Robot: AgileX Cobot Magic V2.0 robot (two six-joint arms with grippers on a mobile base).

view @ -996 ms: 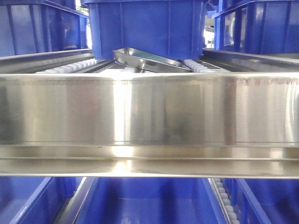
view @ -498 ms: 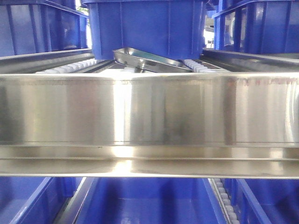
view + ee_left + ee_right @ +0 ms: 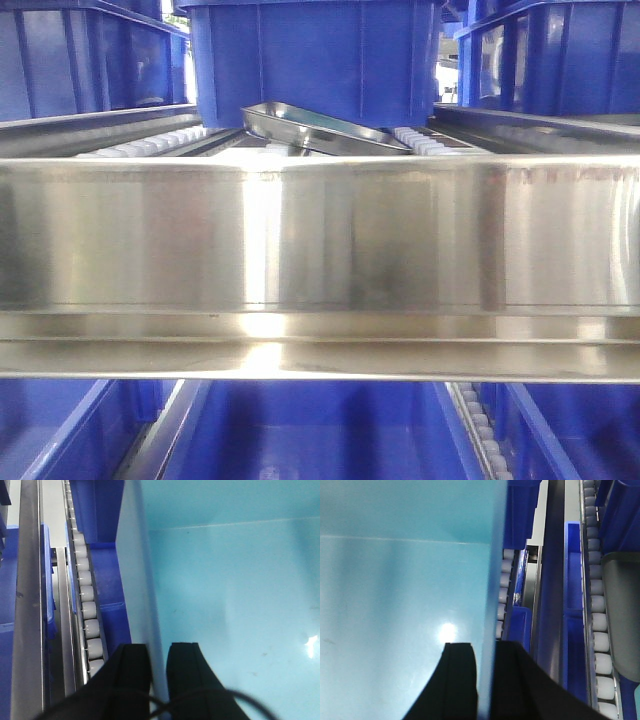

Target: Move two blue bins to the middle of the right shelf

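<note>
The left end effector (image 3: pixel 159 649) and right end effector (image 3: pixel 484 649) are staying clamped on the bin (image 3: pixel 235 605) walls, with nothing shifting, so the transfer is not advancing.

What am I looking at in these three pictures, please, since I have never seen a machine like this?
This is a two-armed robot on a wheeled base, facing storage shelves. The front picture looks straight at a steel shelf beam, with shelved bins behind it and a tilted metal tray in front of the middle one. The other two pictures come from cameras on the wrists, looking past the black fingers. The left gripper and the right gripper each straddle a side wall of a blue bin, one finger inside and one outside, apparently gripping it. White rollers run alongside.
</note>
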